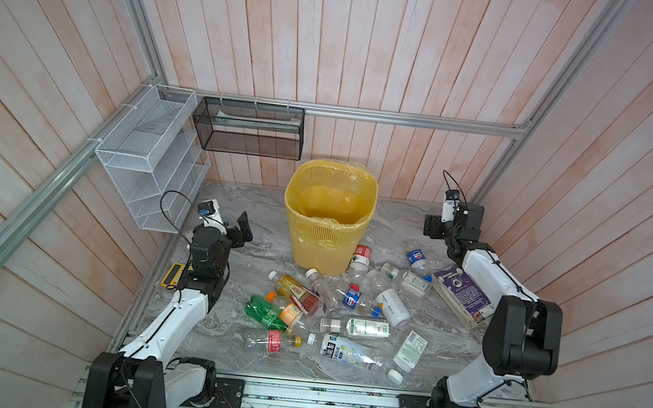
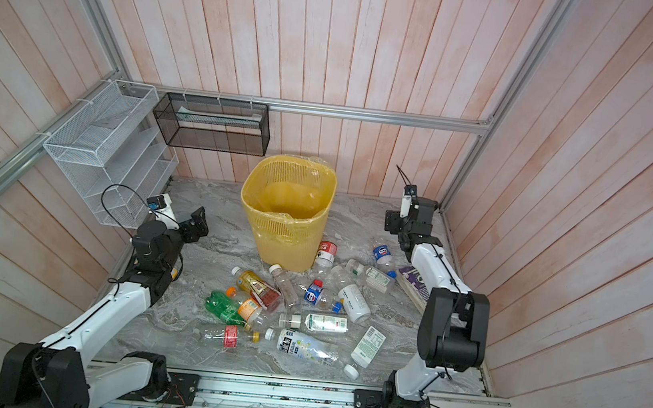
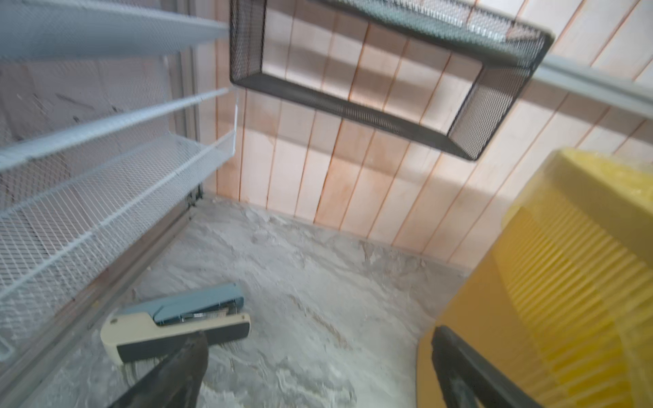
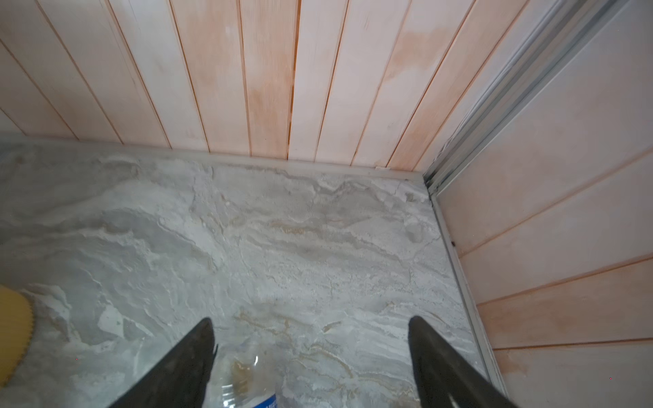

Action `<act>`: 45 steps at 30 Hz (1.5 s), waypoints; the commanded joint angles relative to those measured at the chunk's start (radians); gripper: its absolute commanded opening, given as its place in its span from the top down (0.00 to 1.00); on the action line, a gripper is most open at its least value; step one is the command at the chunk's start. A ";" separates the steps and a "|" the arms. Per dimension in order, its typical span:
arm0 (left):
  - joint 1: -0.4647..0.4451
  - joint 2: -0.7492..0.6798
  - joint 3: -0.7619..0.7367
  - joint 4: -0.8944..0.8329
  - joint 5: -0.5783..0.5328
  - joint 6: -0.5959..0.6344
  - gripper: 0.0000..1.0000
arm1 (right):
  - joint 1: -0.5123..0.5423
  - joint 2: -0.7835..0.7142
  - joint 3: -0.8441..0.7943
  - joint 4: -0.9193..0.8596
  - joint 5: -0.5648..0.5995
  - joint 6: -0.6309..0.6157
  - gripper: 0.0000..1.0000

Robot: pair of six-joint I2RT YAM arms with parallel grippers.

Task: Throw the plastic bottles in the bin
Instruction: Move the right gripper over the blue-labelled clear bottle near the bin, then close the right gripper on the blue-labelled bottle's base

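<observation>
Clear only in the left wrist view: a stapler (image 3: 176, 318) flat on the table (image 3: 318, 275), near the foot of the white mesh rack (image 3: 106, 197) (all but hidden by the left arm in the top views). Same view blurred, with the black mesh rack (image 3: 353, 106) soft-edged and the bin (image 3: 565, 282) cut off at the frame's edge.

Only in the top views: plastic bottles (image 1: 351, 300) strewn on their sides across the middle of the table, near and right of the bin, which stands upright at far centre.

At the left gripper (image 1: 241, 231), left of the bin: jaws spread wide, nothing between them.

At the right gripper (image 4: 311, 320), far right of the table: jaws apart over bare marble, gripping nothing. Just beside one finger, a blue-labelled bottle (image 4: 243, 378), cropped by the frame; touching or not, cannot tell.

Half hidden in a top view: yellow calculator (image 1: 174, 275) behind the left arm, purple book (image 1: 461, 295) partly under the right arm.
</observation>
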 commanded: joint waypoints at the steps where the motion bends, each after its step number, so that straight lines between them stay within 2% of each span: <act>1: -0.021 0.013 0.025 -0.151 0.015 -0.025 0.00 | -0.004 0.103 0.087 -0.264 0.004 -0.051 0.16; 6: -0.026 0.029 0.018 -0.142 0.044 -0.042 0.00 | -0.004 0.192 0.160 -0.317 -0.092 -0.037 0.18; 12: -0.027 0.053 0.038 -0.174 0.064 -0.046 0.00 | 0.004 0.313 0.227 -0.387 -0.112 -0.034 0.20; 18: -0.027 0.054 0.035 -0.196 0.055 -0.048 0.00 | 0.020 0.326 0.203 -0.385 -0.108 -0.033 0.21; 32: -0.027 0.056 0.030 -0.205 0.063 -0.052 0.00 | 0.021 0.160 0.163 -0.341 -0.098 0.021 0.15; 37: -0.027 0.051 0.025 -0.210 0.074 -0.053 0.00 | 0.020 0.055 0.060 -0.344 -0.122 0.018 0.14; 45: -0.029 0.054 0.027 -0.220 0.095 -0.058 0.00 | 0.020 -0.065 -0.148 -0.386 -0.141 0.028 0.19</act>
